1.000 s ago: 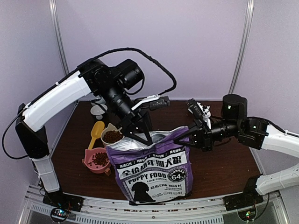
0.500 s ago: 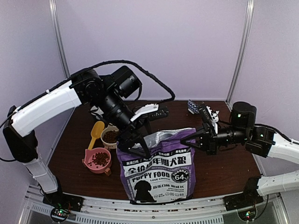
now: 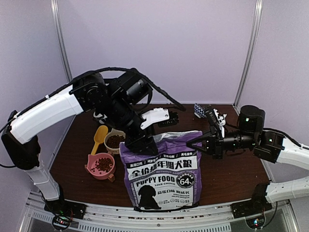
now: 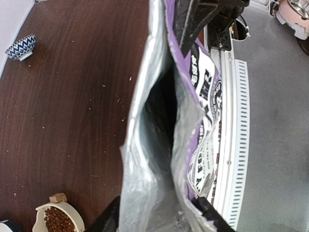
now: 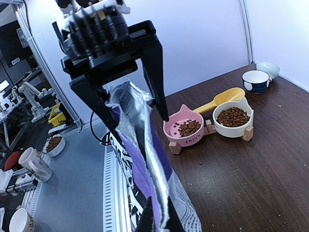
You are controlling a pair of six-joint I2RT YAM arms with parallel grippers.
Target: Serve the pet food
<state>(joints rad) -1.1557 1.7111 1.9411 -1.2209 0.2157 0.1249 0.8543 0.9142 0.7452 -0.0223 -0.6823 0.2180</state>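
Note:
Pet food (image 3: 103,164) lies in a pink bowl (image 3: 90,169) and fills a white bowl (image 3: 116,141) at the table's left; the kibble in the pink bowl (image 5: 189,127) also shows in the right wrist view. The purple-and-white food bag (image 3: 161,169) stands upright at the front centre, and its silver-lined mouth (image 4: 159,111) gapes. My left gripper (image 3: 136,145) is at the bag's top left corner, open, one finger on each side of the mouth's end (image 4: 157,215). My right gripper (image 3: 193,141) is shut on the bag's top right corner (image 5: 159,217).
A yellow scoop (image 3: 99,135) lies behind the pink bowl, left of the white one. A blue patterned bowl (image 3: 199,110) sits at the back right, and a white dish (image 3: 101,114) at the back left. Crumbs dot the dark table (image 3: 231,174). The bag stands close to the front rail (image 3: 159,220).
My left gripper has come down to the right onto the bag's top left corner, its jaws widening, then narrowing. The bag now stands straighter and its top is stretched. My right arm drew back to the right.

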